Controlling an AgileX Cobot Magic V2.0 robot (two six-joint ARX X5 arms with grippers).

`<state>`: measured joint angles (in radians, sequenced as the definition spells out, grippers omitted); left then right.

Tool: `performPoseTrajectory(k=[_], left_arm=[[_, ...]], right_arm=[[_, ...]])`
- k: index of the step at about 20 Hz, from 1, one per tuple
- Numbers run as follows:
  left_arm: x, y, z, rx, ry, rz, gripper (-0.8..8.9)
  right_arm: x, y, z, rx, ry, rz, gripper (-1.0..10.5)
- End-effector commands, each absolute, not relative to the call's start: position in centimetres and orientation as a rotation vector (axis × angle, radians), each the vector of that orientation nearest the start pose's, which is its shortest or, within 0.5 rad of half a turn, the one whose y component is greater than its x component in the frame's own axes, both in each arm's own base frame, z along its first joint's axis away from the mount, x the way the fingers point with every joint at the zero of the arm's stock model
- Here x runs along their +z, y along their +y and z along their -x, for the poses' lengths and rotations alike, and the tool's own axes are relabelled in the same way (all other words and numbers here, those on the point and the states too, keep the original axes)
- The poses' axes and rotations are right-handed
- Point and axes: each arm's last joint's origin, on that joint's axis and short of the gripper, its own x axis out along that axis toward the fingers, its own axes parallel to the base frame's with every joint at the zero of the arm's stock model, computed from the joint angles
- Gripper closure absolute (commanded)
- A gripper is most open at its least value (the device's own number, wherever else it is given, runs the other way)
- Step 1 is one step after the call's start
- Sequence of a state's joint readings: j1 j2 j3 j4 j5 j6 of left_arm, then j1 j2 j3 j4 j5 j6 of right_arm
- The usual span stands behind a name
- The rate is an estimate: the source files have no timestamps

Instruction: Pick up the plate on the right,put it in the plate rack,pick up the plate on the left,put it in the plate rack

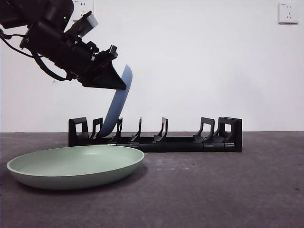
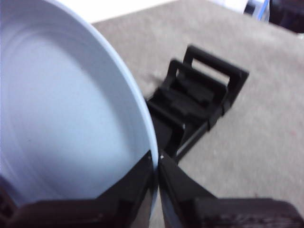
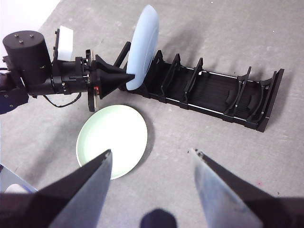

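A light blue plate (image 1: 118, 102) leans tilted, its lower rim down between dividers near the left end of the black plate rack (image 1: 180, 142). My left gripper (image 1: 124, 86) is shut on the plate's upper rim. The left wrist view shows the jaws pinching the blue plate (image 2: 61, 109) at the left gripper (image 2: 156, 160), with the rack (image 2: 199, 95) behind. A pale green plate (image 1: 76, 164) lies flat on the table in front of the rack's left end. My right gripper (image 3: 152, 152) hangs open high above, looking down on the green plate (image 3: 114, 140), blue plate (image 3: 142, 47), rack (image 3: 213, 95) and left gripper (image 3: 129, 76).
The rack's middle and right slots hold nothing. A white wall with a socket (image 1: 288, 13) stands close behind the rack. Grey table surface stretches to the right of the green plate and in front of the rack.
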<state>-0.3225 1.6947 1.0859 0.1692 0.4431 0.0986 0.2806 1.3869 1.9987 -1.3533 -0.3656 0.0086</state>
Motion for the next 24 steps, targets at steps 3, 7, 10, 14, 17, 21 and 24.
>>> performPoseTrajectory(k=[3, 7, 10, 14, 17, 21, 24], left_arm=[[22.7, -13.0, -34.9, -0.765, 0.445, -0.150, 8.22], [22.3, -13.0, -34.7, -0.753, 0.480, -0.199, 8.22], [22.1, -13.0, -34.7, -0.714, 0.491, -0.230, 8.22], [22.1, -13.2, -34.5, -0.728, 0.500, -0.227, 7.79], [22.2, -13.3, -34.5, -0.728, 0.506, -0.214, 6.20], [22.9, -13.1, -33.9, -0.728, 0.522, -0.213, 6.20], [24.7, -12.7, -32.7, -0.727, 0.515, -0.214, 6.18]], right_arm=[[48.2, 7.0, -20.3, 0.612, 0.803, -0.032, 6.6], [48.1, 7.0, -20.5, 0.612, 0.809, -0.032, 6.6], [48.1, 7.0, -20.5, 0.613, 0.809, -0.033, 6.6], [48.1, 7.0, -20.5, 0.614, 0.809, -0.033, 6.6], [48.1, 7.0, -20.5, 0.614, 0.809, -0.034, 6.6], [48.1, 7.0, -20.5, 0.614, 0.810, -0.033, 6.6], [48.1, 7.0, -20.5, 0.614, 0.809, -0.033, 6.6]])
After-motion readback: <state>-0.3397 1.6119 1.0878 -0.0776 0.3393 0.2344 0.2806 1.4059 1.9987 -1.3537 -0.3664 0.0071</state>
